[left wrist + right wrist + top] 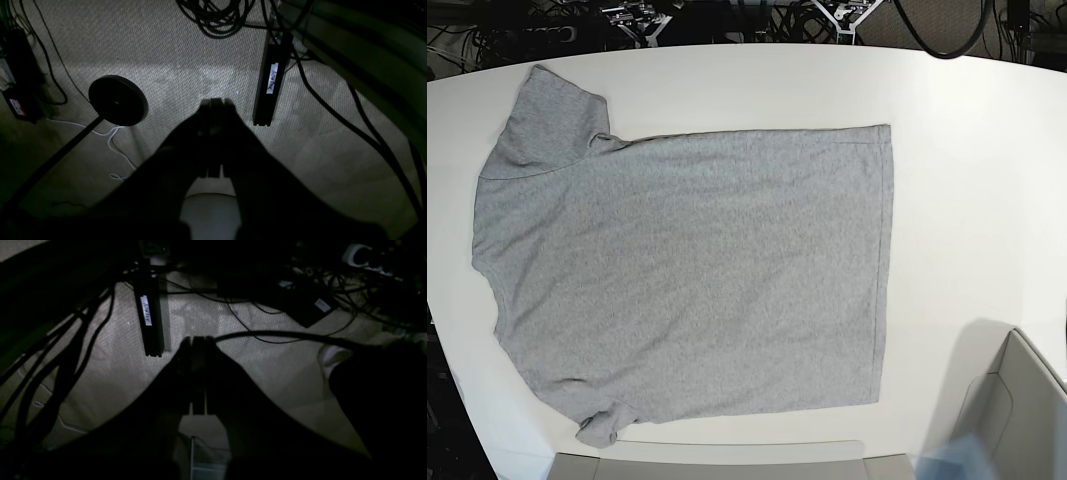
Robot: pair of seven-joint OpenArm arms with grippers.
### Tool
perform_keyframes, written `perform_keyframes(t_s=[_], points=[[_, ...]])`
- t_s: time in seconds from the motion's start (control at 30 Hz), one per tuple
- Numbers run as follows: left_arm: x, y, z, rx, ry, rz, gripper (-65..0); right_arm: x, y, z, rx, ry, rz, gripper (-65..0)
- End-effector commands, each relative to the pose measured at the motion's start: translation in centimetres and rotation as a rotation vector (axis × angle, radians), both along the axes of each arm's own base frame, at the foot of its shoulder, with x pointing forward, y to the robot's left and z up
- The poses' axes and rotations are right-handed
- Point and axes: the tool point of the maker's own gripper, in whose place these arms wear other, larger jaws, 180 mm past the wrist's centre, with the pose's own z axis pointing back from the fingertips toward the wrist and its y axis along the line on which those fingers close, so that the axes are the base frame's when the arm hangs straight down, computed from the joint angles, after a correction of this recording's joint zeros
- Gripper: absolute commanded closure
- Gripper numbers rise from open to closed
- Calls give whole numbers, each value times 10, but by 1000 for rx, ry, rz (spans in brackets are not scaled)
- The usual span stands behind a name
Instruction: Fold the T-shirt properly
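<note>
Grey, soft T-shirt (692,270) lies flat on the smooth white table (967,190), bare room beside its hem. Left gripper (215,105) and right gripper (196,341) are pressed together over carpet.

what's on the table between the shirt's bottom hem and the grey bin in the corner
Nothing: the base view shows only bare white table between the T-shirt hem and the grey bin.

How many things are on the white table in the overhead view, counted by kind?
Heather-grey short-sleeved cotton T-shirt, laid flat with its plain side up: 1
Pale grey open-topped bins at the white table's near edge, one along the bottom and one at the corner: 2
Total: 3
</note>
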Motion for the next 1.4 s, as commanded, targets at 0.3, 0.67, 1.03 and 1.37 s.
perform_keyframes(t_s=[0.3,0.67,1.03,1.37], points=[[1,1,0,6,-5,4,-3,1,-2,0,2,-4,-3,-2],[-8,1,0,6,8,5,-3,-7,-1,0,3,3,-3,-1],[-21,5,6,26,-135,-9,-3,-24,-15,1,-15,-1,-6,-1],[-20,8,32,56,-435,-44,-1,-43,-21,16,-2,-286,-15,-1]])
